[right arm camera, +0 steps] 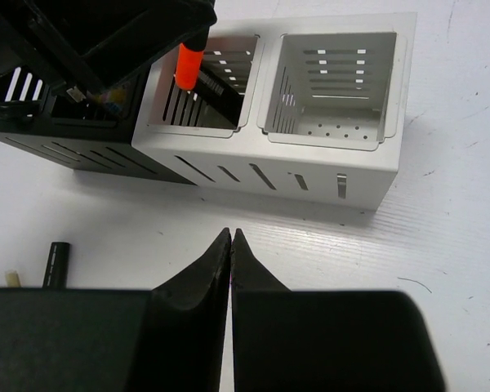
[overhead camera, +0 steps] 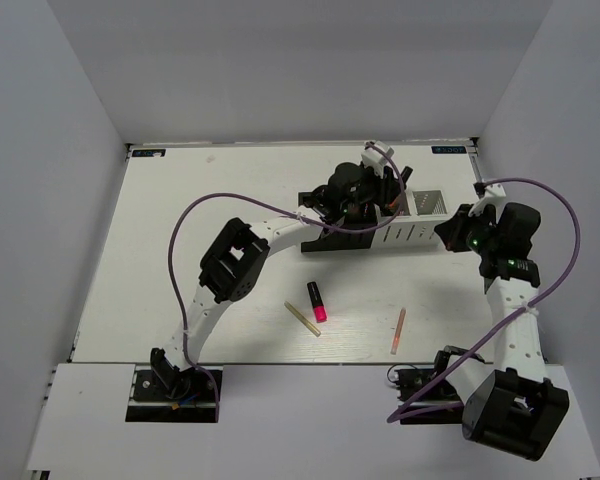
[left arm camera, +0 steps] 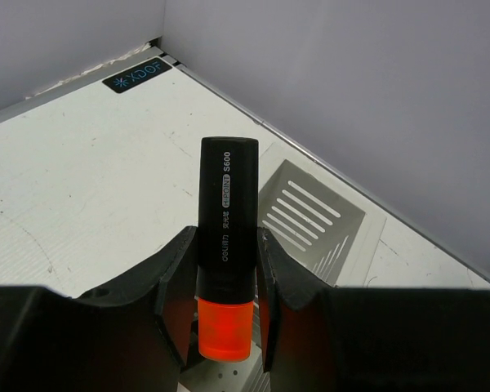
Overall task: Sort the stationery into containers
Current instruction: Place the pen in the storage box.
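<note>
Left gripper [left arm camera: 223,245] gripped orange highlighter [left arm camera: 226,204], cap down, over white cup [right arm camera: 220,167] at table's 1 o'clock. Drop-in step; next looked like lower, release. Right gripper [right arm camera: 230,238] closed, empty, at cup's 3 o'clock.

Pale grey walls [overhead camera: 300,70] are enclosing a white counter [overhead camera: 180,200] on three sides, soft light is falling evenly, and dark labels [overhead camera: 150,153] are sitting at its back corners.
</note>
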`<action>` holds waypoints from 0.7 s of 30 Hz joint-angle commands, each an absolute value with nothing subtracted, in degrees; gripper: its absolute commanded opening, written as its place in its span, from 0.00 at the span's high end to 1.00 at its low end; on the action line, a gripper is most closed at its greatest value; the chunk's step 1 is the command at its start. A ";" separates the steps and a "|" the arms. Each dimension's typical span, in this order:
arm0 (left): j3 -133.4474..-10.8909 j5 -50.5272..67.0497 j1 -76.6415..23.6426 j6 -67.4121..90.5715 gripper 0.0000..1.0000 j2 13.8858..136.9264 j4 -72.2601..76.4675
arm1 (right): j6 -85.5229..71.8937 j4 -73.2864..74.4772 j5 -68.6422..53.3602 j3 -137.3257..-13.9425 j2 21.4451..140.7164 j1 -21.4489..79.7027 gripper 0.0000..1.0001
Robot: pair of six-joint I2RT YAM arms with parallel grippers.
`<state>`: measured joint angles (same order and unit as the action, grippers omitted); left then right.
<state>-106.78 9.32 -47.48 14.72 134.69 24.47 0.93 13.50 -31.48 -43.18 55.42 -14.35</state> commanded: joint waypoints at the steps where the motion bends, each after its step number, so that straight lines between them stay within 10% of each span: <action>1: -108.02 8.53 -47.72 15.21 0.86 133.24 24.61 | 0.35 11.43 -34.45 -42.98 54.58 -15.38 0.97; 8: -106.88 8.26 -47.81 15.03 0.60 132.10 23.91 | 0.35 11.16 -37.61 -42.54 54.76 -17.14 0.91; 21: -103.54 8.26 -48.87 13.62 0.43 129.03 22.59 | 0.35 11.08 -40.78 -42.10 54.93 -18.54 0.81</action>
